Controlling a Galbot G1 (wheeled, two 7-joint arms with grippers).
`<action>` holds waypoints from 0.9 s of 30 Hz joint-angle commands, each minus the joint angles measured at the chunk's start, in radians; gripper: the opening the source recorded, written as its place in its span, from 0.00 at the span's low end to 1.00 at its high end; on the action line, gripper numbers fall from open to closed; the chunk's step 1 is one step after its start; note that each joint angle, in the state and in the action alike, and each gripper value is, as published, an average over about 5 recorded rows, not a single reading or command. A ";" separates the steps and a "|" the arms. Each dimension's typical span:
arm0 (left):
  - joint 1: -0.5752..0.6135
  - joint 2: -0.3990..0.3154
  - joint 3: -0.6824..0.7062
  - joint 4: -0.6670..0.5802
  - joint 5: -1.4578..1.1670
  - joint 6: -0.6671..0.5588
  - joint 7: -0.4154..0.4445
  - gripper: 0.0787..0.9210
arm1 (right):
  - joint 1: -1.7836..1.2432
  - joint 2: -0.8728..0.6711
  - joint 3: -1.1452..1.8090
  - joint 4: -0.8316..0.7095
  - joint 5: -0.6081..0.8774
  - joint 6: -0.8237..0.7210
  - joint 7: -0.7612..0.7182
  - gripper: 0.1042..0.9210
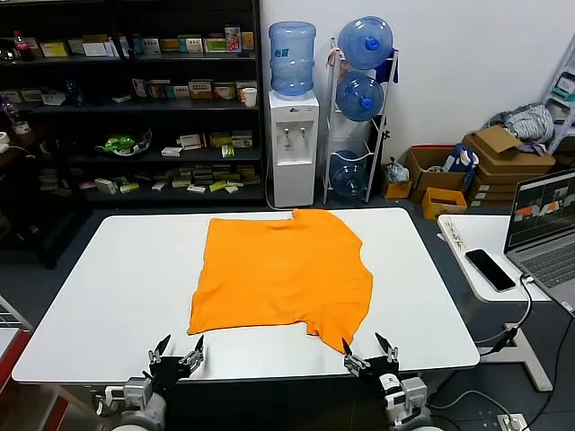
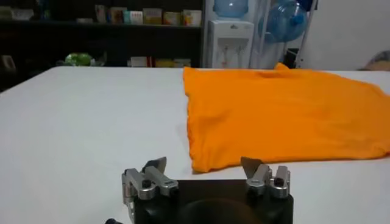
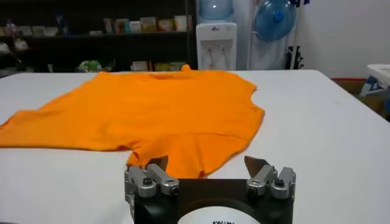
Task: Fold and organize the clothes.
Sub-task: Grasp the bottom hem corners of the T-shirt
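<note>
Orange T-shirt lies spread on the white surface, plain side up with no lettering showing; its neckline points to the right and its hem runs along the left side, ending short of the near edge; the cloth is mostly flat, with soft wrinkles across the middle and a sleeve corner that droops toward the near right; in the left wrist view the same shirt shows a near corner slightly curled at the hem; in the right wrist view the shirt ends in a rumpled flap just in front of that arm's jaws.

Left gripper sits at the near edge of the surface, just short of the shirt's near left corner and apart from it; its jaws stand wide and hold nothing, as its own wrist view confirms; right gripper sits at the near edge beside the shirt's near right corner, close to the cloth, though I cannot tell if it touches; its jaws too stand wide and empty.

Beyond the surface stand dark shelves of small boxes, a water dispenser with a blue bottle on top, and a rack of further bottles; to the right a side table carries a laptop and a phone; cardboard boxes lie behind it.
</note>
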 commanded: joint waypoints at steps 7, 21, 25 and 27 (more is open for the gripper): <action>-0.170 -0.003 0.048 0.174 -0.011 0.038 -0.024 0.85 | 0.112 0.053 -0.069 -0.140 -0.034 0.000 0.009 0.75; -0.112 -0.016 0.053 0.108 0.013 -0.042 -0.026 0.39 | 0.034 0.017 -0.053 -0.091 -0.037 0.028 0.026 0.27; -0.073 -0.011 0.047 0.059 0.016 -0.051 -0.032 0.24 | 0.003 0.000 -0.051 -0.047 -0.015 0.041 0.035 0.13; -0.039 -0.006 0.045 0.020 0.016 -0.053 -0.036 0.17 | -0.020 -0.015 -0.053 -0.023 0.004 0.047 0.044 0.07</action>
